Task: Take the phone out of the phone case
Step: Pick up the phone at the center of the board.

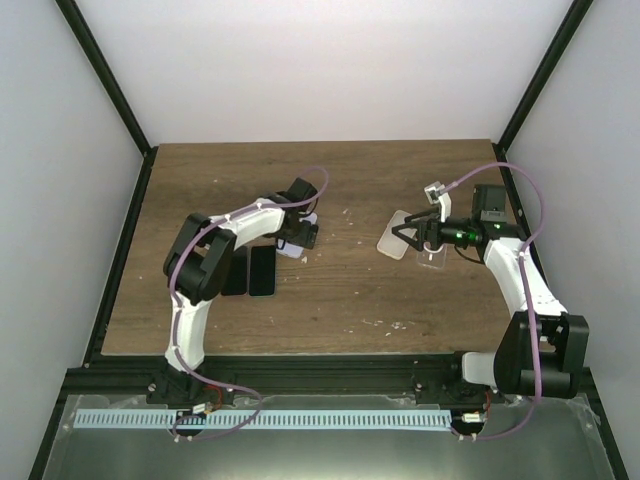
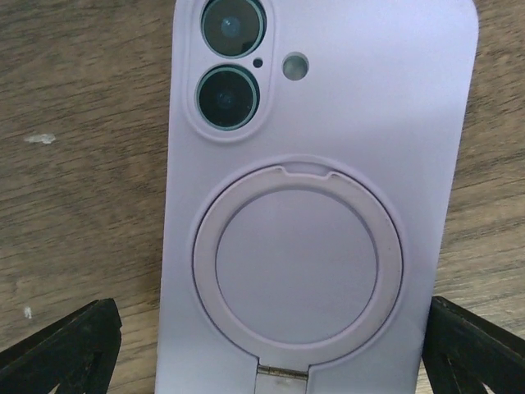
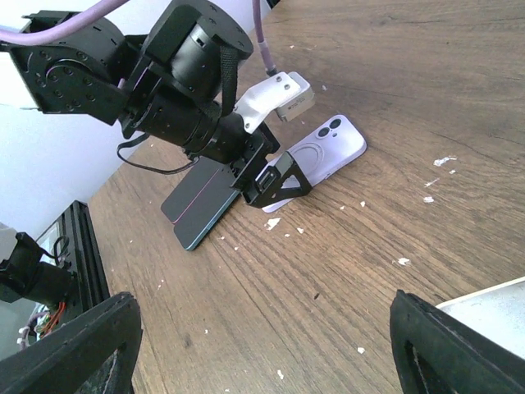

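A lilac phone case [image 2: 320, 123] with a round ring stand lies back-up on the wooden table, and the phone's two camera lenses [image 2: 230, 61] show through its cutout. My left gripper [image 2: 271, 345] is open and straddles the case's lower end, one black finger [image 2: 66, 345] on each side, the right one against its edge. The right wrist view shows the same case [image 3: 328, 152] under the left gripper [image 3: 275, 180]. My right gripper [image 3: 262, 345] is open over a clear case with nothing between its fingers. From above, the left gripper [image 1: 303, 238] covers most of the case [image 1: 291, 253].
Two dark phones [image 1: 248, 270] lie side by side just left of the lilac case, also seen as dark slabs [image 3: 201, 205]. Two clear cases [image 1: 395, 245] lie beneath and beside the right gripper [image 1: 410, 237]. Small white flecks dot the wood.
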`<control>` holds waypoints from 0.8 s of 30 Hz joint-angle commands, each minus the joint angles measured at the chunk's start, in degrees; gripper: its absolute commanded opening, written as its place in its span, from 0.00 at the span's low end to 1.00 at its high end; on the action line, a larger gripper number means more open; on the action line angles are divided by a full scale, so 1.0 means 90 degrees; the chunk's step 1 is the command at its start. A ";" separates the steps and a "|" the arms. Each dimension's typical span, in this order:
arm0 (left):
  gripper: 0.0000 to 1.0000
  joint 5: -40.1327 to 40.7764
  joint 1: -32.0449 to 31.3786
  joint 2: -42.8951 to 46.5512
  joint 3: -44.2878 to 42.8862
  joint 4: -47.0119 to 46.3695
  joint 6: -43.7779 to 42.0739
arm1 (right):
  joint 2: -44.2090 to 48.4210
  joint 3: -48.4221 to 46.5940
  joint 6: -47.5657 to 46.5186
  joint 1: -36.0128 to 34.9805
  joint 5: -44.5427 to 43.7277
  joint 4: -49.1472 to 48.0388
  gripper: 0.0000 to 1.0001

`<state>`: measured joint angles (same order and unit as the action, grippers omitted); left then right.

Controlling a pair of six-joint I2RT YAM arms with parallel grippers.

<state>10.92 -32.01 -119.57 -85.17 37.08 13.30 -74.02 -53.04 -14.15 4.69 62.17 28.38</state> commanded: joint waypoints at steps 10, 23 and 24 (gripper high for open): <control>0.83 -0.0606 0.0050 -0.0493 -0.0444 0.0559 -0.0087 | -0.0134 -0.0088 -0.0089 -0.0013 0.0153 0.0027 0.83; 0.56 -0.2172 -0.0265 0.0877 0.0595 -0.0948 0.0281 | -0.0168 -0.0113 -0.0091 -0.0010 0.0083 0.0031 0.83; 0.55 -0.2333 -0.0271 0.1122 0.0790 -0.1178 0.0407 | -0.0170 -0.0104 -0.0089 -0.0013 0.0083 0.0019 0.83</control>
<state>1.76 -32.23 -117.64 -83.26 34.48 12.97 -75.94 -53.04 -14.33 4.69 62.57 28.42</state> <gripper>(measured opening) 0.800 0.832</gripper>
